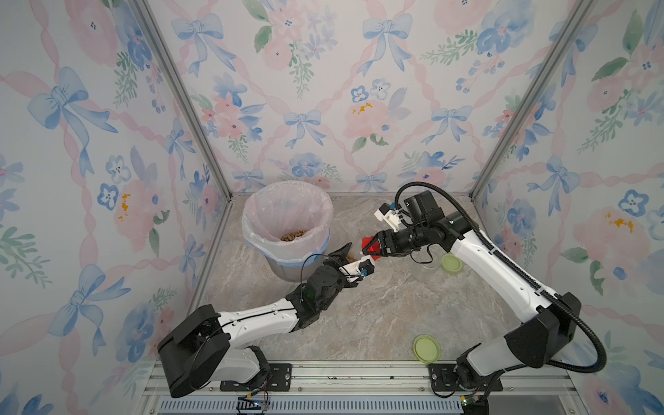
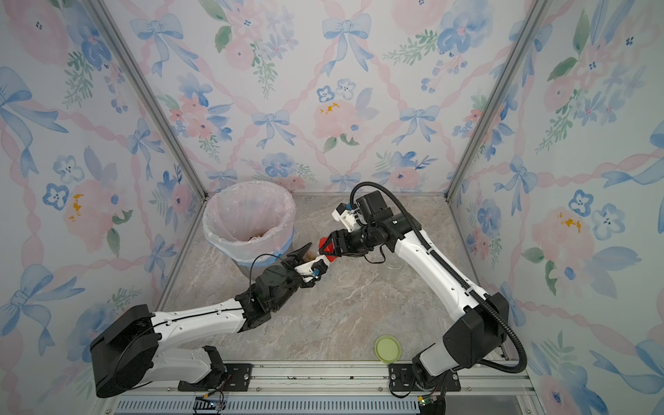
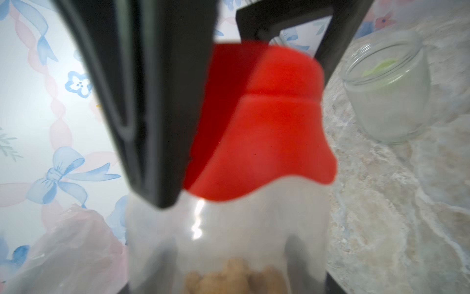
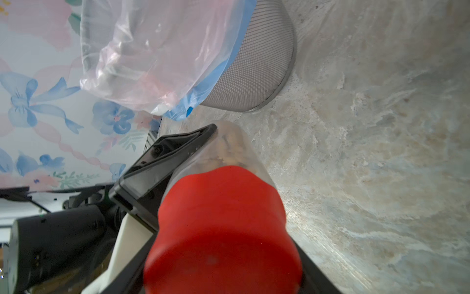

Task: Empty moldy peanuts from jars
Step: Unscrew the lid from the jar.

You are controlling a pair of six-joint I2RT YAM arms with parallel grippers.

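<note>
- Judging by how things lie, the job is well past halfway. A heap of moldy peanuts [image 1: 294, 235] sits at the bottom of the bag-lined bin [image 1: 248, 222].
- One pale green lid [image 1: 451, 263] lies loose on the counter [image 1: 377, 316], beside an open empty jar [image 1: 427, 267]. A second green lid [image 1: 426, 347] lies near the front rail.
- Only that one emptied jar shows clearly, partly under the right arm. I cannot find another.
- What remains is the red-lidded jar [image 4: 236, 150]. Its red lid [image 4: 221, 229] is on, and a load of peanuts [image 3: 229, 277] shows through the clear wall. The lid has to come off and the contents go into the bin.
- The left hand [image 1: 350, 256] is clenched on the clear body of that jar. It holds the jar just beside the bin, between the bin and the right arm, seemingly raised off the counter.
- The right hand [image 1: 372, 248] has a finger on either side of the red lid and looks clamped onto it.
- That jar lies on its side, or close to it. Its long axis runs from the bin toward the right arm, so the lid end points at the right hand and the base points back toward the bin.
- In that pose the mouth faces away from the bin, so I expect the jar needs turning round before it is tipped.
</note>
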